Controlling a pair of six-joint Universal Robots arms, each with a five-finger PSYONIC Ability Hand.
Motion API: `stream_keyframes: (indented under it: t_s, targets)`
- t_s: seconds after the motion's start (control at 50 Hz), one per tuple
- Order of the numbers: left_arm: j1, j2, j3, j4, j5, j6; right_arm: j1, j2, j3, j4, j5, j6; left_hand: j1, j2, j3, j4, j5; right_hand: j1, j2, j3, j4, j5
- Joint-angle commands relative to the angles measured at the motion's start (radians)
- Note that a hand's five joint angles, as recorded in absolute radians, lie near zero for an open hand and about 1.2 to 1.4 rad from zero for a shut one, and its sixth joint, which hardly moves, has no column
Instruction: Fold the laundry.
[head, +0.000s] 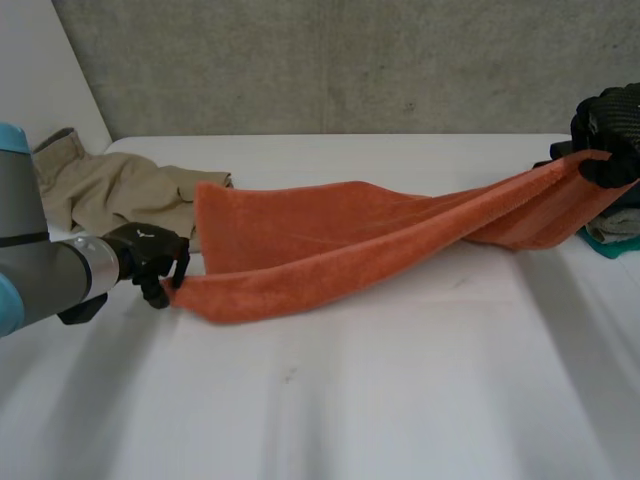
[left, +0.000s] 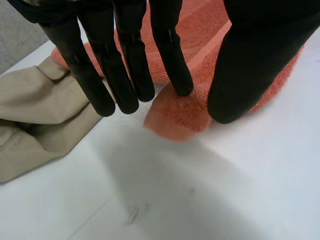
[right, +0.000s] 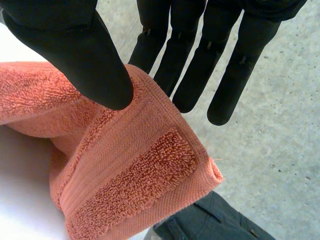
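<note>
Left hand (head: 150, 262) pinches the near-left corner of the orange terry towel (head: 330, 240) between thumb and one finger, low over the white surface (head: 400, 400). Towel spans the surface, sagging mid-span. Crumpled beige garment (head: 110, 190) lies beyond the left hand, by the towel's far-left corner. Right hand (head: 608, 125) clamps the towel's opposite end, thumb against fingers, raised.

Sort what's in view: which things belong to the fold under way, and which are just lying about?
In the job: orange towel, pinched at one end by the left hand and at the other by the right hand.
Lying about: beige garment, teal cloth, dark grey garment.
</note>
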Motion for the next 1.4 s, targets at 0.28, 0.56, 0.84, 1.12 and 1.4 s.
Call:
stream_keyframes:
  t_s: [0.28, 0.56, 0.84, 1.12, 1.4]
  targets:
    - [-0.113, -0.086, 0.114, 0.022, -0.16, -0.023, 0.019, 0.037, 0.011, 0.006, 0.001, -0.038, -0.421, -0.423, -0.422, -0.424, -0.421, 0.262, 0.224, 0.218, 0.203, 0.226]
    - [-0.19, -0.146, 0.139, 0.026, -0.252, -0.023, 0.003, 0.041, 0.044, 0.006, -0.002, -0.065, 0.505, 0.503, 0.505, 0.502, 0.505, 0.262, 0.224, 0.218, 0.203, 0.226]
    - [-0.13, 0.21, -0.208, -0.162, -0.272, 0.19, -0.132, 0.057, 0.198, 0.364, 0.015, -0.807, 0.506, 0.504, 0.506, 0.503, 0.506, 0.262, 0.224, 0.218, 0.203, 0.226]
    - [-0.057, 0.28, -0.225, -0.129, -0.198, 0.338, -0.092, 0.09, 0.248, 0.393, 0.079, -0.968, 0.506, 0.504, 0.506, 0.503, 0.506, 0.262, 0.224, 0.218, 0.203, 0.226]
    - [-0.11, 0.017, 0.371, 0.109, -0.223, 0.189, 0.129, 0.236, -0.167, -0.049, 0.286, -0.603, 0.506, 0.504, 0.506, 0.503, 0.506, 0.262, 0.224, 0.218, 0.203, 0.226]
